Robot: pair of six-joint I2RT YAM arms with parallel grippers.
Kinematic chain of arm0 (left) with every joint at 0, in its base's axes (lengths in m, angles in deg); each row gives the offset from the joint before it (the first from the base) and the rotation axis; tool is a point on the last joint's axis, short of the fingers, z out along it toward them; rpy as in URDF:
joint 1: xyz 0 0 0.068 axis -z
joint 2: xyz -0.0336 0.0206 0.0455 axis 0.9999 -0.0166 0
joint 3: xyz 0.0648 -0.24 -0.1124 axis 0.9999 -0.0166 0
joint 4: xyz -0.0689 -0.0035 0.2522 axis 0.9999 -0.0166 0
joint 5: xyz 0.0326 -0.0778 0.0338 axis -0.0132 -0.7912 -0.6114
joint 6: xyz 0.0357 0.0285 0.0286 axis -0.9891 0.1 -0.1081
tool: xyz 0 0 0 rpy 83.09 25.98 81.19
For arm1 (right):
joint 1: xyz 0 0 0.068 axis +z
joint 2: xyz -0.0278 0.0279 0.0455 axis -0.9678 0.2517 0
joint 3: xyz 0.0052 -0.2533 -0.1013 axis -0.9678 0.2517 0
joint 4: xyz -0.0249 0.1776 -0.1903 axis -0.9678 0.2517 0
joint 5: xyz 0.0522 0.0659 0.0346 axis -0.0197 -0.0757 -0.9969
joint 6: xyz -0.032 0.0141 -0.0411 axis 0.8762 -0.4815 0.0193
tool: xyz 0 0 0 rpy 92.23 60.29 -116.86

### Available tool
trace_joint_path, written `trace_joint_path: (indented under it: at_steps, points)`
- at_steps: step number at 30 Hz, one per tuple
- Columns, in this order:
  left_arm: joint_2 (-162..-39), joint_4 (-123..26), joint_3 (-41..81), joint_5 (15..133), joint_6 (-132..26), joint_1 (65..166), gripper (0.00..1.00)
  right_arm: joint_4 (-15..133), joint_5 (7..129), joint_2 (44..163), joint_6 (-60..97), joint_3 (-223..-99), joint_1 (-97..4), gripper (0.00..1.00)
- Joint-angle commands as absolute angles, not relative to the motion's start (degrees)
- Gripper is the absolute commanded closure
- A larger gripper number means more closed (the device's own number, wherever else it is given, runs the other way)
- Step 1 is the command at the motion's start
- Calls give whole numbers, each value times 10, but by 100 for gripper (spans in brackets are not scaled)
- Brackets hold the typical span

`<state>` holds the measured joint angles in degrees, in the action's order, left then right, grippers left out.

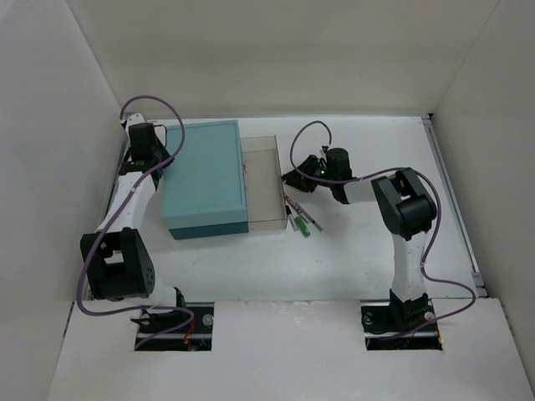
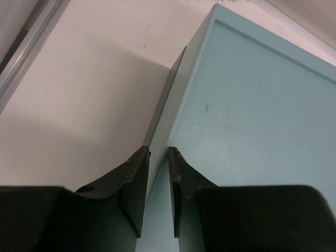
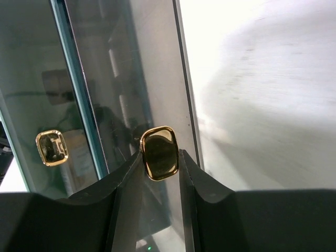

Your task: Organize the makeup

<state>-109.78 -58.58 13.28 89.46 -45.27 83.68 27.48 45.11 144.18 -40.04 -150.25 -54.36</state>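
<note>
Pinching the gold clasp (image 3: 159, 149), right tool (image 3: 160, 154) may slip off its slick face if pulled; left tool (image 2: 158, 151) clamps box (image 2: 252, 115) edge.

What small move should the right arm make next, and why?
Probably the right gripper should release the gold clasp and reach for the makeup: the clear compartment already lies open beside the teal box, with the makeup outside it.

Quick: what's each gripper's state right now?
Left gripper: closed on the edge of the teal box.
Right gripper: closed on the gold clasp.
</note>
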Motion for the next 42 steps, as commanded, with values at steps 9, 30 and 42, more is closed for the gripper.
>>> trace_joint_path:
  at_steps: [9,30,42]
  points:
    - [-1196,-650,171,885,-498,854,83,294,525,1375,-374,-1431,-557,86]
    - [-1138,-658,235,871,-506,860,0,557,607,1192,-72,-1488,-587,20]
    - [-964,-674,138,886,-468,844,0,746,621,1238,194,-1561,-669,6]
